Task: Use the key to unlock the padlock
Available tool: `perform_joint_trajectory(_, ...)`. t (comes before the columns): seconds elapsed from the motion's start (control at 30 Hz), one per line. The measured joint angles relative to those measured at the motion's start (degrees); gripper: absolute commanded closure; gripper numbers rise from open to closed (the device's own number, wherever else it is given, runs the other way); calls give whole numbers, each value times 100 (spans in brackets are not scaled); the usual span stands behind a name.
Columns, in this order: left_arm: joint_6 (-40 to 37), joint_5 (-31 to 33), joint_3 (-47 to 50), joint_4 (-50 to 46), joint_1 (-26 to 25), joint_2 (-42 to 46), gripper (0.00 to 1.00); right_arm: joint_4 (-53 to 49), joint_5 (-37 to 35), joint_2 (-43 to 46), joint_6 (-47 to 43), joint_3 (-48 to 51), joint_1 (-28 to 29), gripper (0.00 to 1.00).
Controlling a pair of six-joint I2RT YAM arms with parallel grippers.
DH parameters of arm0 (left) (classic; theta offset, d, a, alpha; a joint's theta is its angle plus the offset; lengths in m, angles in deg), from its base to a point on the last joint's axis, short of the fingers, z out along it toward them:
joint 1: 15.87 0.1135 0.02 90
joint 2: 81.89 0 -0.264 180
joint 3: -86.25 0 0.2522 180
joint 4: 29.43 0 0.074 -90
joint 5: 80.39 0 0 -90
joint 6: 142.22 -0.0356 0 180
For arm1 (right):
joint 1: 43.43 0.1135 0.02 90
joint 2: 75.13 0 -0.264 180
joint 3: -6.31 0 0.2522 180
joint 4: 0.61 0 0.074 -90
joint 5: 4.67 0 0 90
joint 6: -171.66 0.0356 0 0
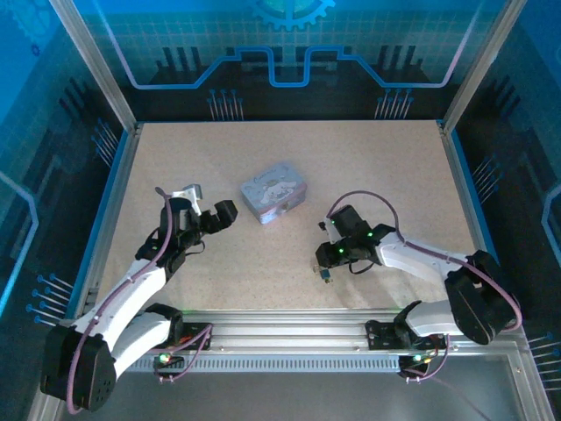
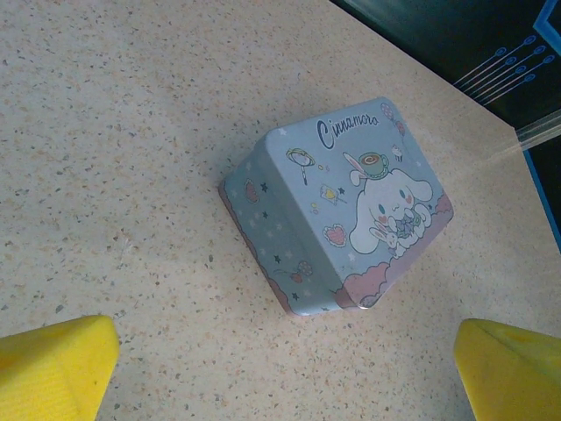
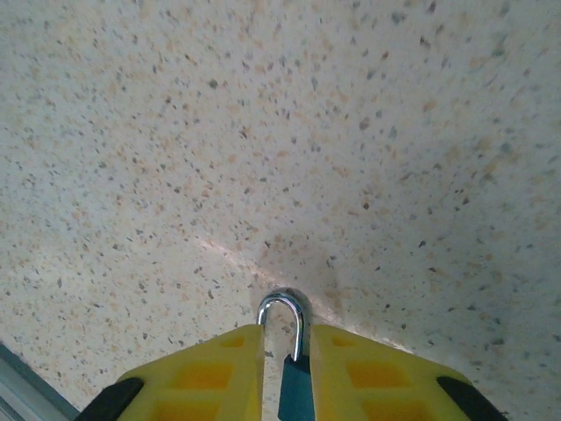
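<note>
Looking down from above: left gripper (image 1: pixel 209 203) spread wide beside the grey-blue embossed rectangular tin (image 1: pixel 274 193), right gripper (image 1: pixel 326 266) low at centre. Left wrist: tin mid-frame, yellow fingers (image 2: pixel 53 368) far apart. Right wrist, bottom centre: tiny dark padlock (image 3: pixel 296 386), silvery shackle up, between close-set fingers. Pinched or not, can't tell.

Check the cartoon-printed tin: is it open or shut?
Shut. The tin lies on the table with its printed lid on top, and no interior shows.

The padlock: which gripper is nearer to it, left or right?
Right. The right gripper straddles the padlock; the left gripper hovers by the tin, well away.
</note>
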Motion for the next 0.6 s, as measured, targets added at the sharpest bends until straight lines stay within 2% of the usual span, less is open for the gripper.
perform_joint_trajectory(0.3, -2, 2, 0, -149, 39, 243, 1, -92, -372, 914, -321, -92, -299, 63)
perform_joint_trajectory(0.6, -11, 2, -2, -249, 42, 293, 1, -2, -485, 1812, -501, 7, -944, 37)
